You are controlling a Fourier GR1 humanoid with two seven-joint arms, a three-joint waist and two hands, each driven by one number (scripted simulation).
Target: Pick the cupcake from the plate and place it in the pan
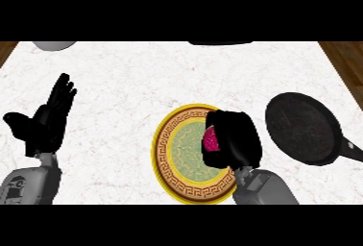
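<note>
While the left hand [44, 120] rests open at the frame's left, fingers up, the right hand [234, 139] curls around the pink cupcake [211, 140] over the plate's [181, 153] right side; the black pan [301, 127] lies just right

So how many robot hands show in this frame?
2. The left hand rests open at the view's left, fingers up; the right hand is curled round the cupcake over the plate.
</note>
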